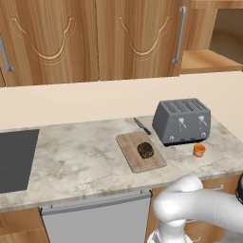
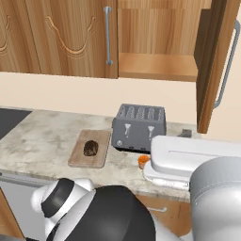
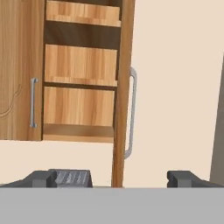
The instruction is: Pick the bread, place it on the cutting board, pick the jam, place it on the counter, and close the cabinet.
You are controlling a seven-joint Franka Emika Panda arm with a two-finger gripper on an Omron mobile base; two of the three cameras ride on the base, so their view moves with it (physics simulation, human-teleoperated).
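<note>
A home kitchen: a marbled counter with a toaster at 3 o'clock, a black hob at 9 o'clock, and wooden wall cabinets at 12 o'clock.

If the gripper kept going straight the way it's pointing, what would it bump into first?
Probably the open cabinet door, which stands edge-on ahead of the open gripper, with its handle just to one side. Depth is hard to judge, so it might slip past and reach the wall instead.
</note>
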